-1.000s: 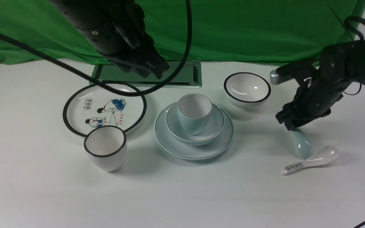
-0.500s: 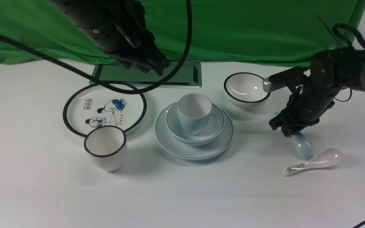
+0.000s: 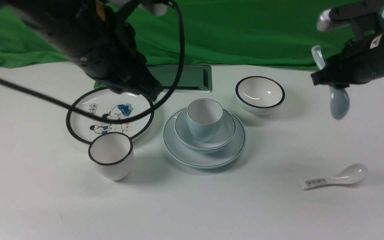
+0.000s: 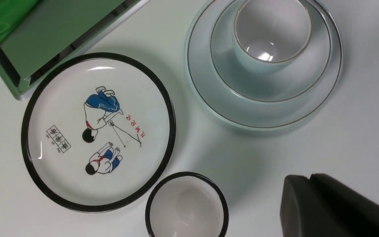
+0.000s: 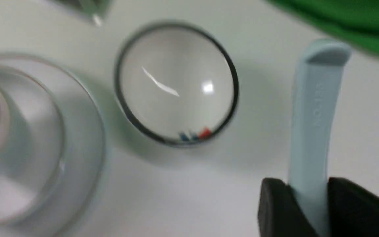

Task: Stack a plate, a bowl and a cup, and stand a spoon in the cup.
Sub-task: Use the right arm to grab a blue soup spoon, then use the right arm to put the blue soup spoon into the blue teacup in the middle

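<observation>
The pale blue-green plate (image 3: 178, 146) sits mid-table with the bowl (image 3: 227, 131) on it and the cup (image 3: 202, 128) upright in the bowl. The stack also shows in the left wrist view: plate (image 4: 202, 89), bowl (image 4: 229, 75), cup (image 4: 271, 33). My right gripper (image 3: 328, 81) is shut on the pale blue-green spoon (image 3: 339, 100) and holds it in the air at the far right, scoop down. In the right wrist view the spoon's handle (image 5: 314, 115) sticks out of the gripper (image 5: 309, 197). My left gripper (image 3: 145, 88) is shut and empty (image 4: 309, 176), above the cartoon plate's far edge.
A white black-rimmed plate with cartoon figures (image 3: 110, 115) and a white black-rimmed cup (image 3: 111, 155) stand left of the stack. A white black-rimmed bowl (image 3: 260, 93) is behind it on the right. A white labelled spoon (image 3: 335, 178) lies front right. A metal tray (image 3: 185, 78) and green cloth are at the back.
My right gripper has lifted the pale blue-green spoon off the table, up and to the right. The white spoon has shifted slightly right. My left arm has moved left and lower.
</observation>
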You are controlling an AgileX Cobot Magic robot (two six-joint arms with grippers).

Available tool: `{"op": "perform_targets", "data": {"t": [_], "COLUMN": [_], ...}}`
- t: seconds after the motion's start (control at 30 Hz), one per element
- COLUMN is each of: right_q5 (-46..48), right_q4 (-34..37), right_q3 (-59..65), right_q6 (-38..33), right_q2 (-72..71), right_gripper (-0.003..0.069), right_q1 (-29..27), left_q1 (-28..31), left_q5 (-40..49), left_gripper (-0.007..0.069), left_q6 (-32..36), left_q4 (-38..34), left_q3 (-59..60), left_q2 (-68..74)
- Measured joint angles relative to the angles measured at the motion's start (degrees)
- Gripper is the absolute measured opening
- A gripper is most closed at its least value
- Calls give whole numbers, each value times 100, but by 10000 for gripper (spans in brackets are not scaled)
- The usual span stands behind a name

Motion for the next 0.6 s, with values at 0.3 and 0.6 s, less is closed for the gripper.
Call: {"op": "perform_targets", "data": {"t": [0.3, 0.6], "right_q5": [-5141, -6310], "right_q4": [676, -228], "right_q3": [1505, 1080], "right_q6": [283, 397], "right_q2": [-52, 1424], "right_gripper": [211, 211], "right_q1": [1575, 2521], "left_q1": [0, 0], "left_q5": [-2407, -3110], "left_gripper": [-36, -36], "left_q6": [-475, -536], "left_q4": [16, -2], "left_q3": [2656, 3395], "left_q2": [-2008, -2590]}}
